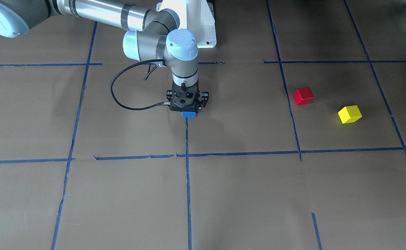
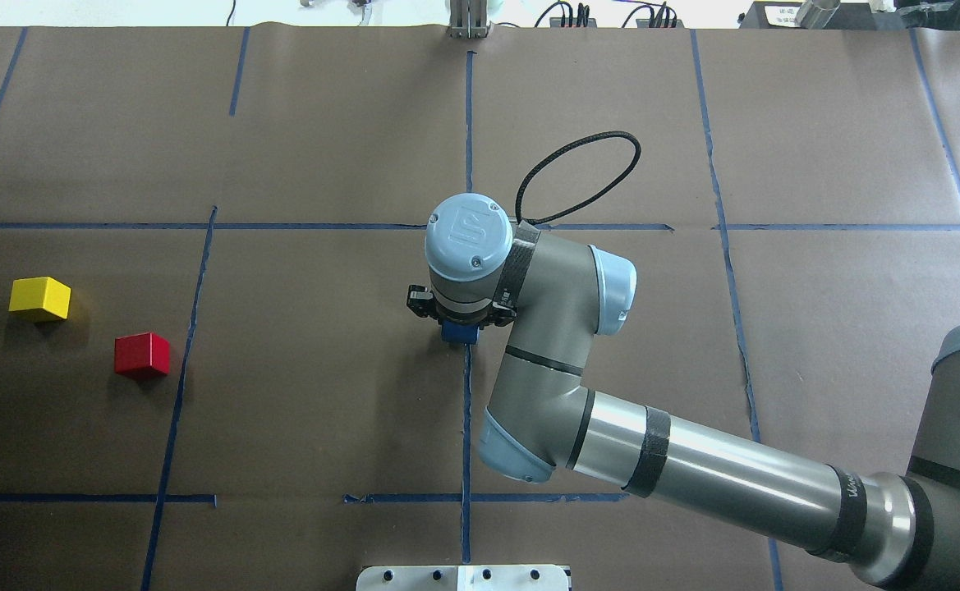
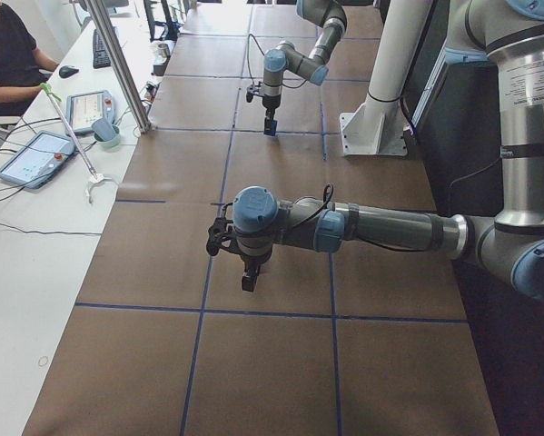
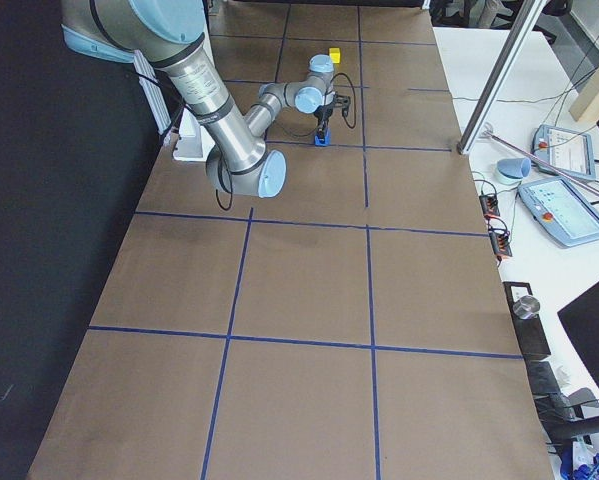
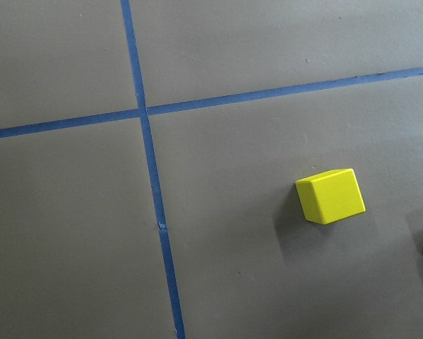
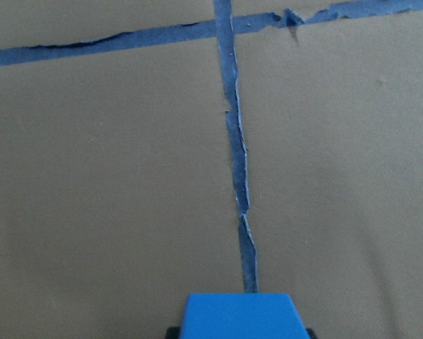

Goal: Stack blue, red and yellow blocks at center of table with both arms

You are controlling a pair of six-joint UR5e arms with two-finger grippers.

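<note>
My right gripper (image 1: 188, 108) (image 2: 459, 327) points straight down at the table's middle, shut on the blue block (image 1: 189, 114) (image 2: 459, 333) (image 6: 243, 316). The block is low over the middle of a tape line; whether it touches the table (image 1: 126, 194) I cannot tell. The red block (image 1: 303, 96) (image 2: 142, 355) and the yellow block (image 1: 349, 114) (image 2: 39, 297) (image 5: 330, 196) lie apart on my left side. My left gripper (image 3: 250, 283) shows only in the exterior left view, hanging above the table, and I cannot tell its state.
The white pedestal (image 1: 196, 21) (image 2: 463, 577) stands at the robot's edge of the table. A side bench with tablets (image 3: 35, 159) and a seated person (image 3: 8, 54) runs along the far side, behind a metal post (image 3: 117, 64).
</note>
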